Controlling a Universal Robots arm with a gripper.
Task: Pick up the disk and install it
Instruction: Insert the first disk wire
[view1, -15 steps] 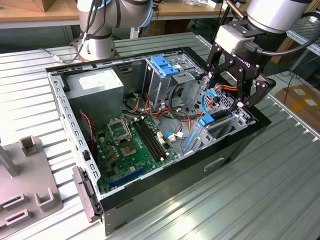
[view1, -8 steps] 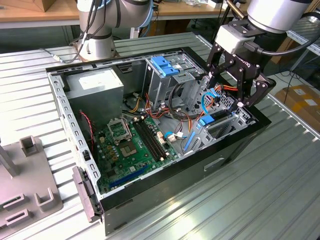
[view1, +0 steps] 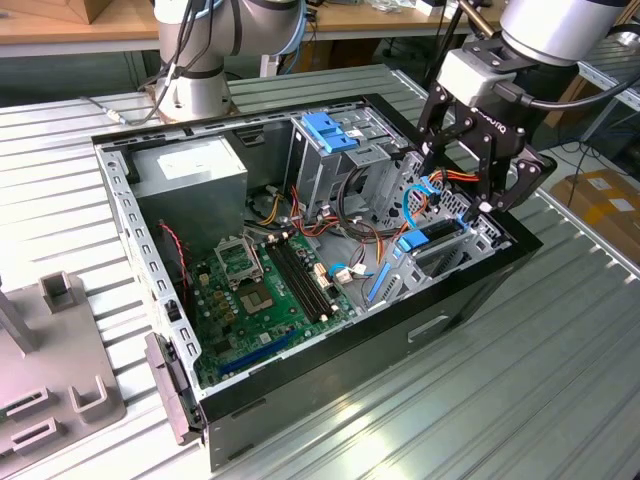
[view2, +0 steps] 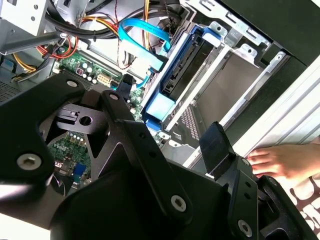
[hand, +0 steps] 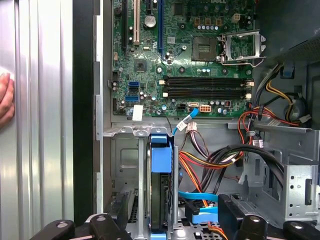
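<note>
While wide open, claw astride disk

**A robotics lab set up for computer assembly**

The gripper hangs over an open desktop computer case with its green motherboard bared. The case lies on a ribbed metal bench. Across the case from the gripper stands the base of a second robot arm, with wooden worktables behind it. A grey slotted fixture sits well apart from the gripper. A cardboard box sits off the bench near it. A person's hand rests on the bench close by.
</note>
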